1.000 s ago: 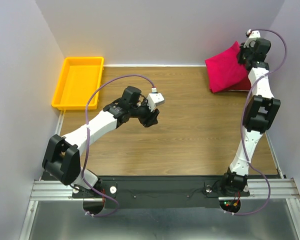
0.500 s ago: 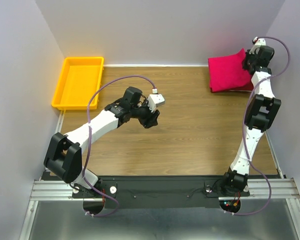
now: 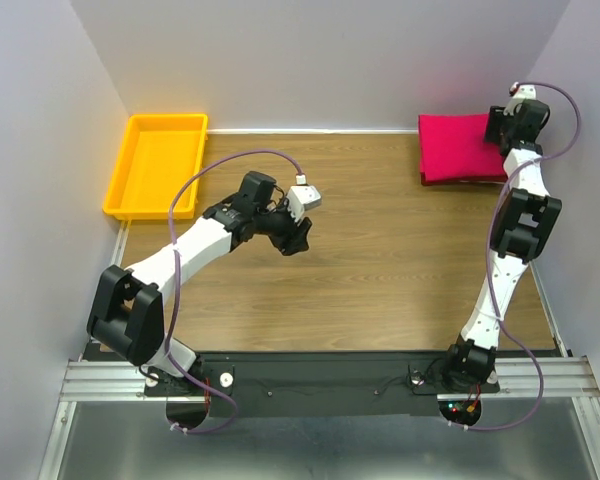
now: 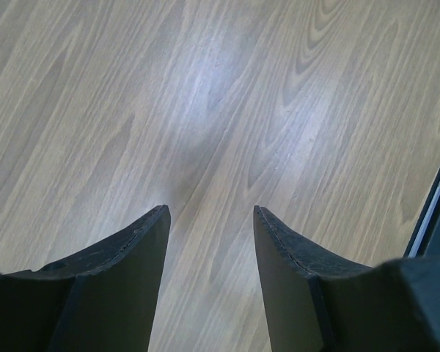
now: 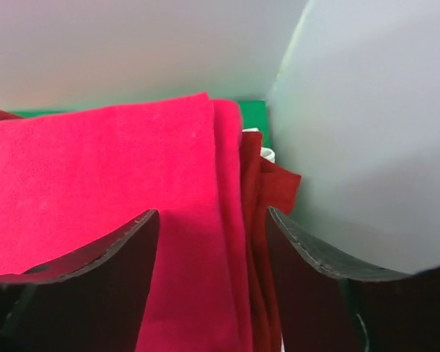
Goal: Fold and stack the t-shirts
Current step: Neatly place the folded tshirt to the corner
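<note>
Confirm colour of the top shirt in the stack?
Bright magenta-pink top shirt, lying over a darker crimson shirt; right wrist view shows it best.

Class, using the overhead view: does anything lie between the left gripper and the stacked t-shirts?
Nothing visible. Only bare table separates the left gripper from the pink t-shirt lying on the crimson t-shirt. The yellow tray sits far left, off that path.

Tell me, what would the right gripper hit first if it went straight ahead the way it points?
Most likely the folded magenta-pink t-shirt, lying on the darker crimson t-shirt: it fills the gap between the open right gripper's fingers. How close it is, I cannot tell.
</note>
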